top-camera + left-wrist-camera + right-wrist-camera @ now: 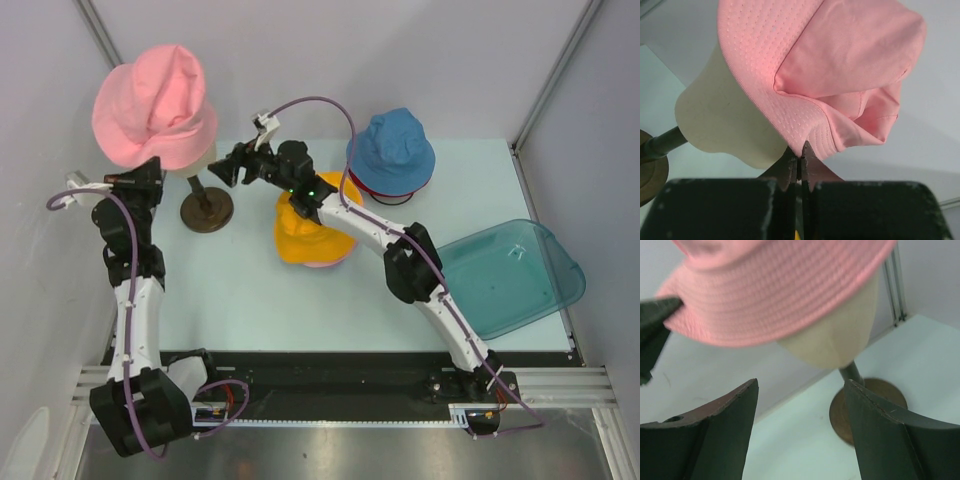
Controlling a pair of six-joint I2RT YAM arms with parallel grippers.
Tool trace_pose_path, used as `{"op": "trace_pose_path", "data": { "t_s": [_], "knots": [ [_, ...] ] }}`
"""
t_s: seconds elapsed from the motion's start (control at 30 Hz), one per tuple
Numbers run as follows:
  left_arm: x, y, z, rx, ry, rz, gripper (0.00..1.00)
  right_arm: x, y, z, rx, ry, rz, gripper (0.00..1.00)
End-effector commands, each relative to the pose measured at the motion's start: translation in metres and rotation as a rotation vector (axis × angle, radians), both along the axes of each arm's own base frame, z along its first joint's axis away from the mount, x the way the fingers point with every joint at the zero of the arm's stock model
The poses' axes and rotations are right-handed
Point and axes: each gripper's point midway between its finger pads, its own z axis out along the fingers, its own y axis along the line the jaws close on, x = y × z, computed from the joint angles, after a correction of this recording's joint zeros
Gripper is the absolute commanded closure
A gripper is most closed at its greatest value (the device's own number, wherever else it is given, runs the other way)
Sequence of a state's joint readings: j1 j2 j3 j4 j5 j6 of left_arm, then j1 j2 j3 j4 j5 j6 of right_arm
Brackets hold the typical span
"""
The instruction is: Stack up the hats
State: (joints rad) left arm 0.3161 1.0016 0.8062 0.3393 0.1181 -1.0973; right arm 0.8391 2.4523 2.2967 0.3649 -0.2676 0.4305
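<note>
On mannequin head (715, 120), pink hat (155, 105), brim pinched by left fingers (786, 172)

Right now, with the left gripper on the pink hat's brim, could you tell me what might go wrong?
The left gripper pinches only the brim edge of the pink hat; the floppy fabric may slip out when pulled.
The hat sits on the mannequin head, on a thin stand; a sideways pull could tip it.
The open right gripper hangs close to that stand and might knock it.
</note>
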Motion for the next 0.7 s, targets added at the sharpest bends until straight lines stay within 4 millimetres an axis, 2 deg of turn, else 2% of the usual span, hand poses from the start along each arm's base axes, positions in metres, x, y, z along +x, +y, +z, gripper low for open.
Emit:
{"op": "trace_pose_path", "data": {
  "t_s": [0.0, 0.03, 0.07, 0.1, 0.13, 0.2, 0.23, 0.27, 0.33, 0.4, 0.53, 0.67],
  "knots": [
    [-0.014, 0.013, 0.064, -0.033, -0.203, 0.091, 1.00, -0.039, -0.026, 0.082, 0.070, -0.116, 0.026, 0.26],
    [-0.017, 0.022, 0.070, -0.059, -0.233, 0.135, 1.00, -0.041, -0.027, 0.065, 0.043, -0.098, 0.025, 0.26],
    [-0.015, 0.023, 0.071, -0.068, -0.241, 0.137, 1.00, -0.045, -0.030, 0.065, 0.039, -0.104, 0.023, 0.26],
    [-0.015, 0.024, 0.073, -0.077, -0.252, 0.140, 1.00, -0.052, -0.038, 0.082, 0.058, -0.126, 0.017, 0.26],
    [-0.016, 0.024, 0.082, -0.093, -0.280, 0.136, 1.00, -0.054, -0.041, 0.078, 0.045, -0.122, 0.015, 0.26],
    [-0.012, 0.025, 0.084, -0.109, -0.293, 0.137, 1.00, -0.057, -0.045, 0.068, 0.015, -0.114, 0.011, 0.26],
    [-0.012, 0.025, 0.090, -0.112, -0.312, 0.138, 1.00, -0.062, -0.050, 0.077, 0.018, -0.125, 0.013, 0.26],
    [-0.013, 0.029, 0.093, -0.119, -0.322, 0.162, 1.00, -0.064, -0.051, 0.069, 0.002, -0.113, 0.013, 0.26],
    [-0.015, 0.033, 0.101, -0.134, -0.341, 0.184, 1.00, -0.069, -0.058, 0.077, 0.004, -0.124, 0.010, 0.26],
    [-0.015, 0.040, 0.105, -0.153, -0.349, 0.215, 1.00, -0.071, -0.060, 0.072, -0.009, -0.116, 0.010, 0.26],
    [-0.008, 0.039, 0.118, -0.173, -0.358, 0.218, 1.00, -0.078, -0.064, 0.073, -0.019, -0.118, 0.013, 0.26],
    [-0.011, 0.049, 0.111, -0.212, -0.330, 0.288, 1.00, -0.086, -0.064, 0.075, -0.021, -0.121, 0.024, 0.26]
  ]
}}
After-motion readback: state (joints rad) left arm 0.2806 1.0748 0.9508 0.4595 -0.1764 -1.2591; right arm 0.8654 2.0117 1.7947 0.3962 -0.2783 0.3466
